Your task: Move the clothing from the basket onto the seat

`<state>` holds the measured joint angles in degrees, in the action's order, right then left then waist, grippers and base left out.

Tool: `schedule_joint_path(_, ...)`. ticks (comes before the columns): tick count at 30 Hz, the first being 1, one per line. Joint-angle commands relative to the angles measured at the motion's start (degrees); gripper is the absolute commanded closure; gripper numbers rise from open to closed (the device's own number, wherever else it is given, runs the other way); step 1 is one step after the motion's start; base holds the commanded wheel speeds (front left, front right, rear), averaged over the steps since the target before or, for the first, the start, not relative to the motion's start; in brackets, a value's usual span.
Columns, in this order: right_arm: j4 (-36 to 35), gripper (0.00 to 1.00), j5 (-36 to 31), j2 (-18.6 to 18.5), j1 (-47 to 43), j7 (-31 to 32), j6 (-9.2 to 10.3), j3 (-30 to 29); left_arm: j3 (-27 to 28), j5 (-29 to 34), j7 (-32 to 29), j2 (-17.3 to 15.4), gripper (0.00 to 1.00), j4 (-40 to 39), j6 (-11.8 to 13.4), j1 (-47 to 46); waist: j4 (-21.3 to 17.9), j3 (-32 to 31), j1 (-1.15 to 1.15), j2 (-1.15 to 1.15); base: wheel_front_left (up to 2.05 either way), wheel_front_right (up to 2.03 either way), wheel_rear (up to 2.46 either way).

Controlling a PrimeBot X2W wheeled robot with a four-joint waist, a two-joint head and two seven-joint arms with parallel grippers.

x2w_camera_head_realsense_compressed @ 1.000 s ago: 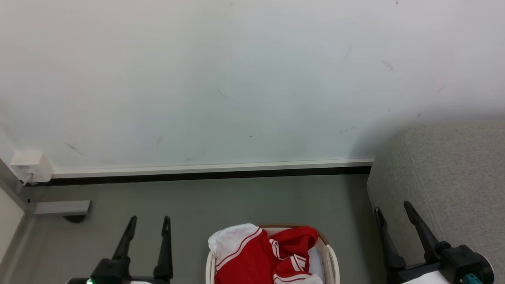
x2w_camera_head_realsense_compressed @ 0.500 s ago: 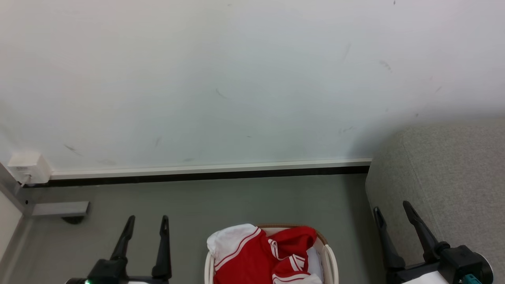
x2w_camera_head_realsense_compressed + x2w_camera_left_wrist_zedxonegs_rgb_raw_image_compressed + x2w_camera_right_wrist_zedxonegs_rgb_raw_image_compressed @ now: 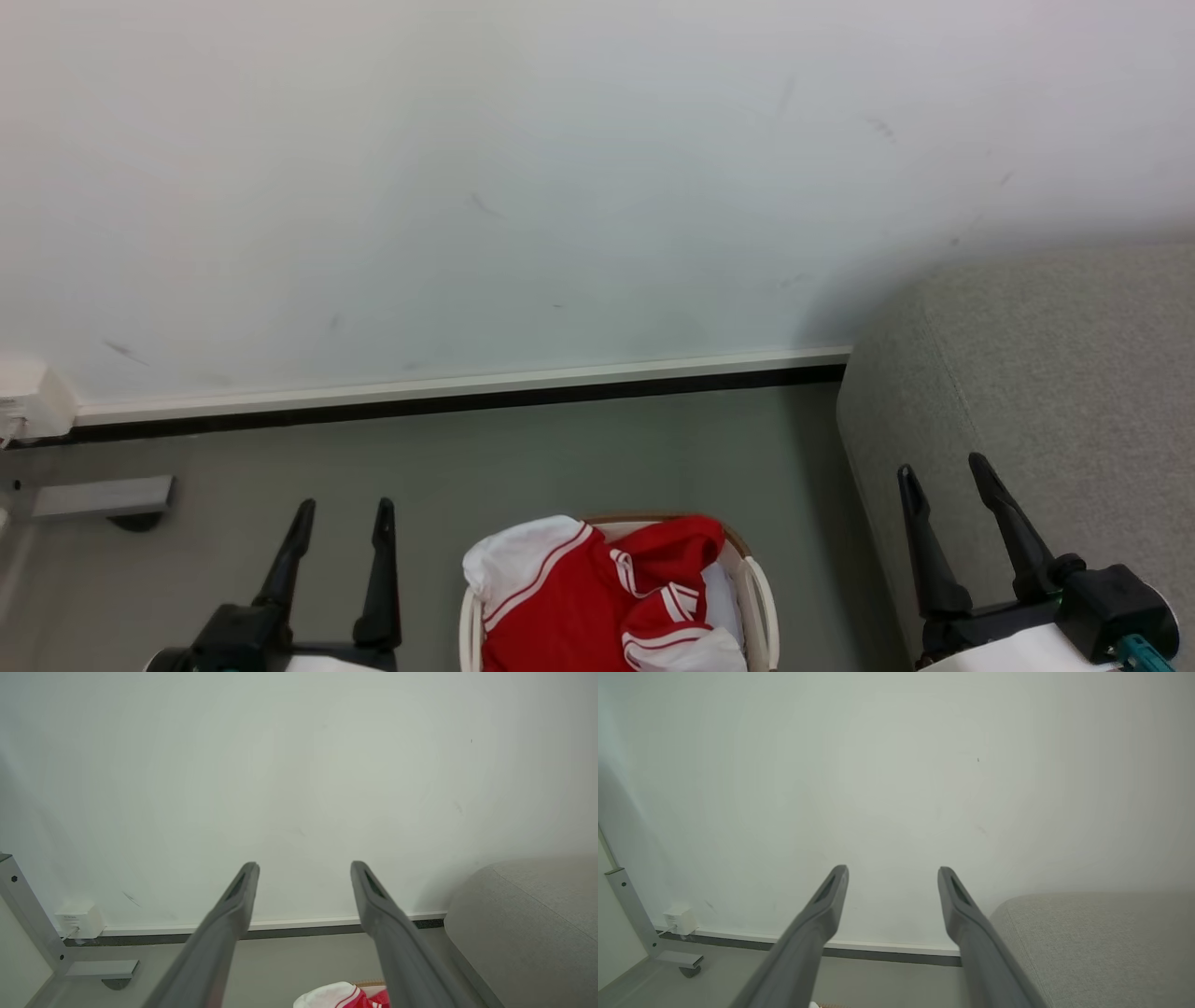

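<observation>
The clothing (image 3: 579, 607) was judged soft, light and best pinched at its red fold near the basket (image 3: 760, 605) rim, with left gripper (image 3: 344, 505) and right gripper (image 3: 941, 465) held open.

The clothing (image 3: 579, 607) is soft, crumpled red and white cloth. The basket (image 3: 763, 607) is matt, ribbed off-white woven rope with a brown woven rim. The seat (image 3: 1046, 373) is matt, coarse-grained grey woven fabric. The wall (image 3: 560, 187) is smooth, matt and scuffed. The floor (image 3: 560, 448) is matt grey. The left gripper (image 3: 343, 509) and right gripper (image 3: 941, 465) are smooth, dark and matt.
</observation>
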<state>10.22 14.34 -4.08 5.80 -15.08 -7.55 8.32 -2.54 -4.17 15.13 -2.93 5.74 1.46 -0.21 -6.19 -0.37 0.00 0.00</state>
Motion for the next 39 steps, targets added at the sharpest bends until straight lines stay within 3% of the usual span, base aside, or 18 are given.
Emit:
schedule_joint_path(1, -0.4, 0.0, 1.2, -0.2, 0.8, -0.1, 0.12, -0.6, 0.4, -1.0, 0.0, -0.2, 0.0, -0.1, -0.4, -1.0, -1.6, 1.5, 0.0, 0.0, 0.0, 0.0, 0.0)
schedule_joint_path(16, -5.3, 0.0, 4.1, 0.9, 7.2, -0.1, 0.12, -4.3, -0.3, -0.6, 0.0, -0.4, 0.0, 4.6, -4.9, -11.7, -9.3, 16.1, 0.0, 0.0, 0.0, 0.0, 0.0)
schedule_joint_path(26, -8.8, 0.0, 5.5, 1.2, 11.1, -0.1, 0.12, -7.1, -4.0, 0.9, -0.6, -3.7, 0.0, 22.4, -7.9, -22.6, -13.7, 25.6, 0.0, 0.0, 0.0, 0.0, 0.0)
schedule_joint_path(39, -11.0, 0.0, 11.0, 1.2, 13.7, -0.1, 0.12, -7.7, -13.5, -0.5, -11.4, -9.1, 0.0, 42.5, -9.0, -36.3, -19.9, 35.8, 0.0, 0.0, 0.0, 0.0, 0.0)
